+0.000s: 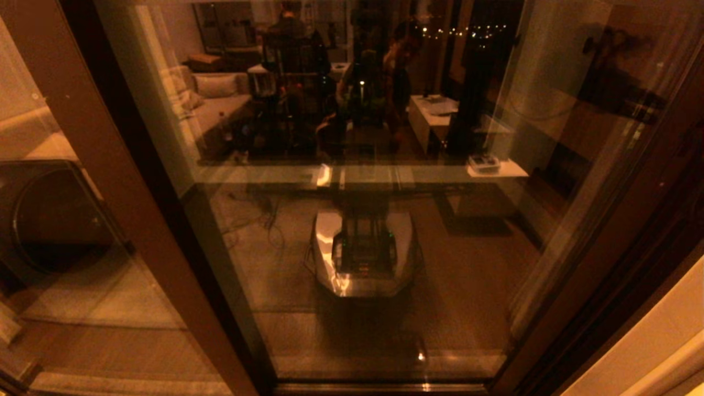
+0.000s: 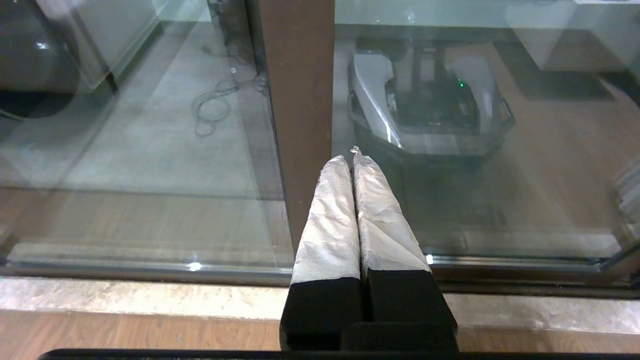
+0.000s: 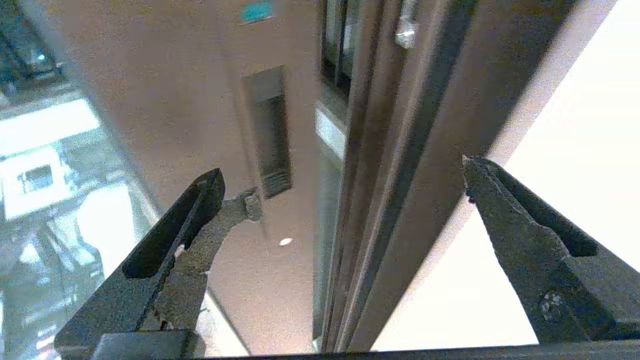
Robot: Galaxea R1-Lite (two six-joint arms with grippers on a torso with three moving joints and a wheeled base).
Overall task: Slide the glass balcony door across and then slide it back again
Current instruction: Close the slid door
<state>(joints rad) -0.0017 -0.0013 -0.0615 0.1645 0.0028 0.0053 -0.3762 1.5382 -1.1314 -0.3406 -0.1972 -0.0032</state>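
The glass balcony door [image 1: 357, 231] fills the middle of the head view, its pane reflecting the room and my own base. Neither gripper shows there directly. In the right wrist view the door's brown stile [image 3: 200, 100] carries a dark recessed handle [image 3: 267, 130]. My right gripper [image 3: 340, 175] is open in front of it, one fingertip [image 3: 250, 205] close below the handle, the other before the dark side frame [image 3: 425, 125]. My left gripper [image 2: 350, 157] is shut with nothing in it, its white-wrapped fingers low before the brown post [image 2: 297, 100], beside the door glass [image 2: 500, 175].
A wide lighter-brown post [image 1: 104, 165] and a fixed glass panel [image 1: 60, 231] stand on the left. A pale wall [image 3: 550, 100] borders the dark frame on the right. A stone sill [image 2: 125, 295] and the bottom track [image 2: 150, 265] run along the floor.
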